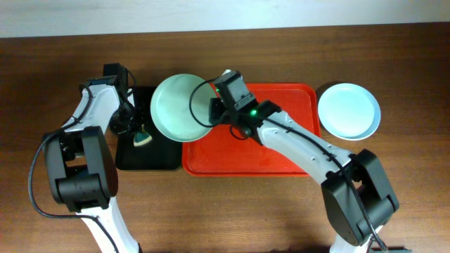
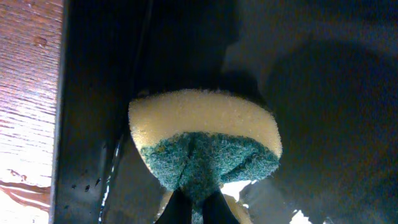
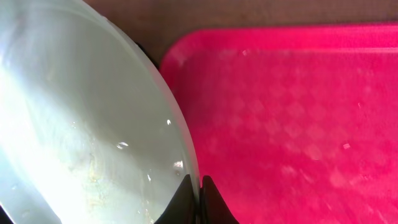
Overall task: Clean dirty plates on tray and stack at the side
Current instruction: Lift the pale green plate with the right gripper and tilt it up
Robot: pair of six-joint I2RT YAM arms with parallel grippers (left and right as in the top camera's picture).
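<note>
- Wooden table (image 1: 281, 211) is carrying black tray (image 1: 151, 160); right gripper (image 3: 200, 186) is pinching green plate (image 1: 179, 105) rim over its right edge.
- Left gripper (image 2: 198, 202) is squeezing sponge (image 2: 205, 134); advise wiping inner face with plate steady.

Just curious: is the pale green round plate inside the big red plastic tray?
Mostly out: the right gripper pinches the pale green plate by its rim, holding it across the red tray's left edge, toward the smaller black tray.
</note>
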